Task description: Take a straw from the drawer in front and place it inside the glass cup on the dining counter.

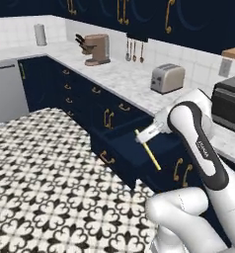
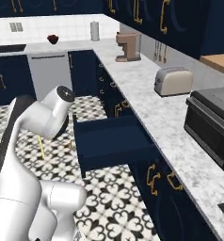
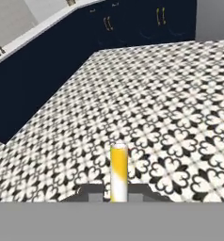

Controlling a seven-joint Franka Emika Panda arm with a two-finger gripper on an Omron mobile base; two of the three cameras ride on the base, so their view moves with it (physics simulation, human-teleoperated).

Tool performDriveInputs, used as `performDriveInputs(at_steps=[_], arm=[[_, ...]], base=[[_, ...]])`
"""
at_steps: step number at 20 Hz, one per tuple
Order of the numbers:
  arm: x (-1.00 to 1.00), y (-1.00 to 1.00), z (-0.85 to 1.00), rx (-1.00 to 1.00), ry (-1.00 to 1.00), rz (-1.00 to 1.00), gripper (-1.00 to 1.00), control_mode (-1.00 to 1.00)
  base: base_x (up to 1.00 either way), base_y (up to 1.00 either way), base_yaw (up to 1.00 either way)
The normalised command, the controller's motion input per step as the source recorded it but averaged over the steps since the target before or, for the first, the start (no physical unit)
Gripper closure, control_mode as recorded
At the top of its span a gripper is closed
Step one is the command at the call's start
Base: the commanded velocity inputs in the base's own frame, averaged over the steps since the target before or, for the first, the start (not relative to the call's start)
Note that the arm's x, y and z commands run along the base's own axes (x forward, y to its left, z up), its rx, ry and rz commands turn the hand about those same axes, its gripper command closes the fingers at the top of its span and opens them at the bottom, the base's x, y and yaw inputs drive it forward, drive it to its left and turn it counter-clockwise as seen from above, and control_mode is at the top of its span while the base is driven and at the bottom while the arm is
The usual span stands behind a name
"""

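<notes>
My gripper (image 1: 140, 137) is shut on the straw (image 1: 149, 151), a thin pale-yellow stick that slants down over the open drawer (image 1: 120, 148). From the right base view the straw (image 2: 41, 146) hangs below my hand, left of the drawer (image 2: 111, 141), whose dark blue inside is bare. In the hand view the straw (image 3: 118, 170) rises between my two fingertips, with my gripper (image 3: 118, 194) closed around it above the patterned floor. The glass cup and the dining counter are out of view.
A marble worktop (image 1: 124, 79) carries a toaster (image 1: 167, 78), a coffee machine (image 1: 97, 49) and a toaster oven. Navy cabinets with brass handles run below it. A grey dishwasher front (image 1: 8, 91) stands at the left. Black-and-white tiled floor (image 1: 50, 188) spreads in front.
</notes>
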Motion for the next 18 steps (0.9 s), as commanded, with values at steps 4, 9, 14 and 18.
performDriveInputs(at_steps=[4,9,14,18], arm=[[0.0,0.0,0.0,0.0,0.0,0.0,1.0,1.0],[0.0,0.0,0.0,0.0,0.0,0.0,1.0,1.0],[0.0,0.0,0.0,0.0,0.0,0.0,1.0,1.0],[0.0,0.0,0.0,0.0,0.0,0.0,1.0,1.0]], base=[[-0.04,1.0,0.59],[0.0,0.97,0.57],[0.22,0.8,0.45],[0.31,0.79,0.41]])
